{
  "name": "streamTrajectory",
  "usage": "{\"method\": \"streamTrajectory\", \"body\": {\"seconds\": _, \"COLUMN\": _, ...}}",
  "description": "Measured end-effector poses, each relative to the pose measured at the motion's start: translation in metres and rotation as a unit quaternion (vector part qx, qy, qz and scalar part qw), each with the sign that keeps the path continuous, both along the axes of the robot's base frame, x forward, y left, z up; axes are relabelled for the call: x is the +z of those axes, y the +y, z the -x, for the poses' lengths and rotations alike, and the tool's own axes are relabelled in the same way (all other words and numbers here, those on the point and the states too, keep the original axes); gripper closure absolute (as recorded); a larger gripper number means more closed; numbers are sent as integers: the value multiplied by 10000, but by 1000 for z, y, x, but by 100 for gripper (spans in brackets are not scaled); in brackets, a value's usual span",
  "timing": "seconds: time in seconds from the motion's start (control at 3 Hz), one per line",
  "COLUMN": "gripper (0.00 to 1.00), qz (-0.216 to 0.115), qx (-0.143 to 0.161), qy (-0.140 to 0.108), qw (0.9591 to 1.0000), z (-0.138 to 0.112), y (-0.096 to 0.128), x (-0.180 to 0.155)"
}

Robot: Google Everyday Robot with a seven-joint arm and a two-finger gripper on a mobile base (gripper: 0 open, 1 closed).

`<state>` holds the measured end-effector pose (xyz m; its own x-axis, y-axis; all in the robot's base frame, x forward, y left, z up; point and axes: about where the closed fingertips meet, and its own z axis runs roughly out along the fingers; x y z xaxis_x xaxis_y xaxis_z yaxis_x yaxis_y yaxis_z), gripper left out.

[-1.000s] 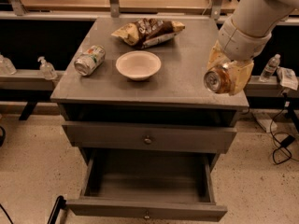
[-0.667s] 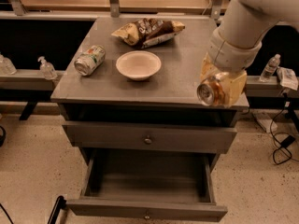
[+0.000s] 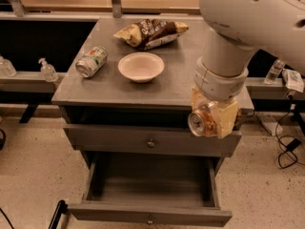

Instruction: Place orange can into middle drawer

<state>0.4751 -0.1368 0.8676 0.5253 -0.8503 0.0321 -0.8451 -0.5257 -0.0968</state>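
So we see the claw point(image 3: 215, 120) pinching the orange can point(image 3: 199, 123) sideways. It hangs just off the bench's point(image 3: 109, 87) front right edge, over the right end of the open middle drawer point(image 3: 119, 213). Our take: come straight down and nudge left so the can clears the drawer's right wall and front lip. Then let go low, since a can lying on its side will likely roll. The can looks orange-brown, a bit dented, silver end facing us.

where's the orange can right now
Right of centre in the camera view, the orange can is held sideways in the end effector, by the front right edge of the cabinet and higher than the open middle drawer.
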Motion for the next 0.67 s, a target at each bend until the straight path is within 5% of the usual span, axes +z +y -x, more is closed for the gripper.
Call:
{"method": "streamTrajectory", "body": {"seconds": 0.33, "gripper": 100, "qz": 0, "qx": 0, "qy": -1, "qw": 10000, "z": 0, "y": 0, "x": 0}}
{"method": "streamTrajectory", "body": {"seconds": 0.67, "gripper": 100, "qz": -109, "qx": -394, "qy": 112, "qw": 9991, "z": 6, "y": -6, "x": -13}}
